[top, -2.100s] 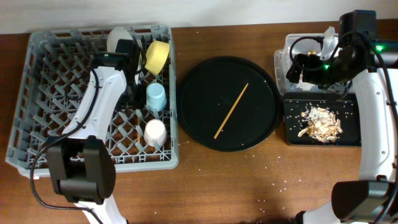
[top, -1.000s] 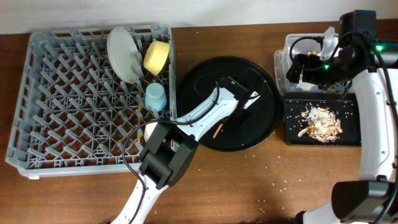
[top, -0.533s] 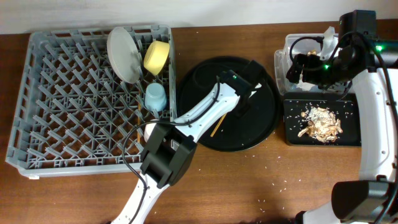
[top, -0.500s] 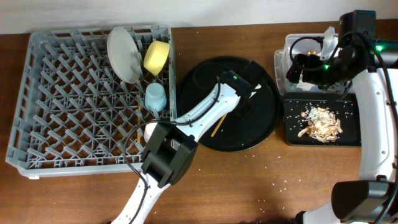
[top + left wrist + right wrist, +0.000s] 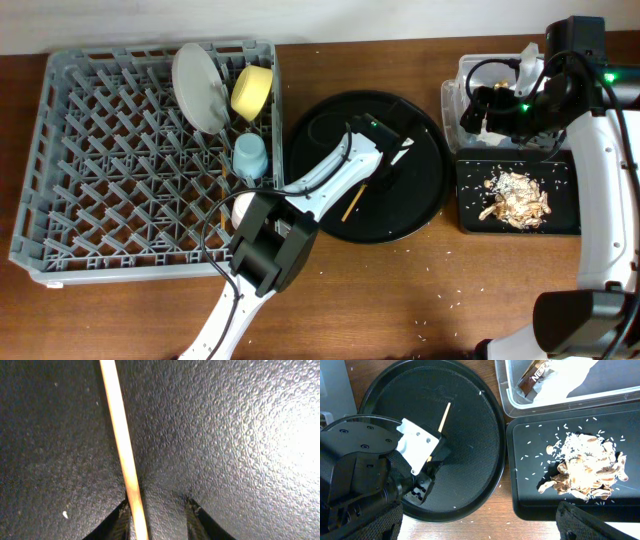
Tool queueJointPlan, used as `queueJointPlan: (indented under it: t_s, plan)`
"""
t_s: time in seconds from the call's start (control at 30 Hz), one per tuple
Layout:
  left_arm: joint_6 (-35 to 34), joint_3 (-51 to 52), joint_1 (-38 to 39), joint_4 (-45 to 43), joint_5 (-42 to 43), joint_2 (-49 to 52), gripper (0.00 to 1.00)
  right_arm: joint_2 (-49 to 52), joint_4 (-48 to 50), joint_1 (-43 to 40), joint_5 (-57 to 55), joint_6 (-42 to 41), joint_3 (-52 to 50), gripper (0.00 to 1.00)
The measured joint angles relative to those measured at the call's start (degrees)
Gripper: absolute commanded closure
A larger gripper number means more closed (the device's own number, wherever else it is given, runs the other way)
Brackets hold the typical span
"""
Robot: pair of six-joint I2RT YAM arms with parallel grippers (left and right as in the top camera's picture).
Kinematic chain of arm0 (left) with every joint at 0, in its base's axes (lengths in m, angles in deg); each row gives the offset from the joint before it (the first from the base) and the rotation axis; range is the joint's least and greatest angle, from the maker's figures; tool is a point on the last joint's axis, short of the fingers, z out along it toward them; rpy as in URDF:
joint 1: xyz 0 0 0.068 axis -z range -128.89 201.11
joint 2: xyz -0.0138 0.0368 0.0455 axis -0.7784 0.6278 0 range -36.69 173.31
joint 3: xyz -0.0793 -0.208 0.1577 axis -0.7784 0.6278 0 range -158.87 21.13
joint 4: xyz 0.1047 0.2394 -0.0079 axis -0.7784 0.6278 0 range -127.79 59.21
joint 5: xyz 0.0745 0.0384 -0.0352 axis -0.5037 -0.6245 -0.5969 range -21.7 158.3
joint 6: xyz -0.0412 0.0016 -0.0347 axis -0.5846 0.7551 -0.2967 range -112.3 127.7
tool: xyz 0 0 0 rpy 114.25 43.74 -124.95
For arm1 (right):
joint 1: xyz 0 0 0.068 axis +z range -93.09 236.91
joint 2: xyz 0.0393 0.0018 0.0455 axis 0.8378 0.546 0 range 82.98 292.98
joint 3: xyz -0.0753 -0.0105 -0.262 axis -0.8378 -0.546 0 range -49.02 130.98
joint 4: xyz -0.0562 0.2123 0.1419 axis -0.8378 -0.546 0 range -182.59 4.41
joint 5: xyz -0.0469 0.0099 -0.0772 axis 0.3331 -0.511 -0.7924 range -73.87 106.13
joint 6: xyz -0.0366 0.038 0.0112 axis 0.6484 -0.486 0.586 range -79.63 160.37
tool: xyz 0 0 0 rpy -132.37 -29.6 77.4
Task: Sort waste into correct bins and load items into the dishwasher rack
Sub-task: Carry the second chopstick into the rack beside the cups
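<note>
One wooden chopstick (image 5: 352,203) lies on the large round black tray (image 5: 420,205). My left gripper (image 5: 386,172) is down on that tray, open. In the left wrist view the chopstick (image 5: 121,442) runs between the jaws, right against the left fingertip (image 5: 121,521). The grey dishwasher rack (image 5: 100,160) holds the plate (image 5: 198,86), yellow bowl (image 5: 252,90), light-blue cup (image 5: 248,156) and pink-white cup (image 5: 241,208). My right gripper (image 5: 480,108) hovers open and empty above the clear tub (image 5: 450,98). The tub (image 5: 512,407) holds a white napkin (image 5: 570,377) and the brown-gold scrap (image 5: 532,375).
The shallow black rectangular tray (image 5: 470,222) at the right holds beige food bits (image 5: 518,196), also in the right wrist view (image 5: 585,467). Small crumbs lie scattered on the wooden table (image 5: 430,300). A thin wooden stick (image 5: 221,198) shows in the rack beside the cups.
My left arm has swung from the rack over to the round tray and settled around the chopstick; in the last half second it barely shifted. The right arm has not moved.
</note>
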Motion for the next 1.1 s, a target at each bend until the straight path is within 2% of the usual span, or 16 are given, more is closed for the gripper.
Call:
queueJointPlan:
  t_s: [0.13, 0.17, 0.3, 0.4, 0.5, 0.63, 0.73, 0.83, 0.9, 1.0, 1.1]
  plan:
    - [-0.7, -0.1, -0.1, 1.0, 0.1, 0.0, 0.96, 0.0, 0.0, 0.0, 0.0, 0.0, 0.0, 0.02]
    - [-0.7, -0.1, -0.1, 1.1, 0.1, 0.0, 0.99, 0.0, 0.0, 0.0, 0.0, 0.0, 0.0, 0.02]
    - [-0.8, -0.4, -0.1, 1.9, 0.1, 0.0, 1.0, 0.0, 0.0, 0.0, 0.0, 0.0, 0.0, 0.02]
    - [-0.8, -4.7, -0.4, 8.9, 0.5, 1.1, 1.0, 0.0, 0.0, 0.0, 0.0, 0.0, 0.0, 0.02]
    - [-0.8, -19.7, -3.7, 19.2, 0.5, 2.2, 1.0, 0.0, 0.1, 0.0, 0.0, 0.0, 0.0, 0.01]
    - [-0.8, -42.4, -12.1, 34.2, 0.4, 2.1, 1.0, 0.0, 0.0, 0.0, 0.0, 0.0, 0.0, 0.02]
    - [-0.8, -49.9, -17.8, 37.5, 0.3, 0.8, 1.0, 0.0, 0.0, 0.0, 0.0, 0.0, 0.0, 0.01]
    - [-0.8, -48.9, -22.7, 37.6, 0.1, -3.7, 1.0, 0.0, 0.0, 0.0, 0.0, 0.0, 0.0, 0.02]
    - [-0.8, -43.3, -25.2, 37.5, -0.3, -9.8, 1.0, 0.0, 0.0, 0.0, 0.0, 0.0, 0.0, 0.02]
    - [-1.3, -27.1, -28.6, 37.8, -3.2, -19.4, 1.0, 0.0, 0.0, 0.0, 0.0, 0.0, 0.0, 0.01]
    - [-3.5, -13.0, -31.9, 34.7, -4.7, -20.3, 1.0, 0.0, 0.0, 0.0, 0.0, 0.0, 0.0, 0.02]
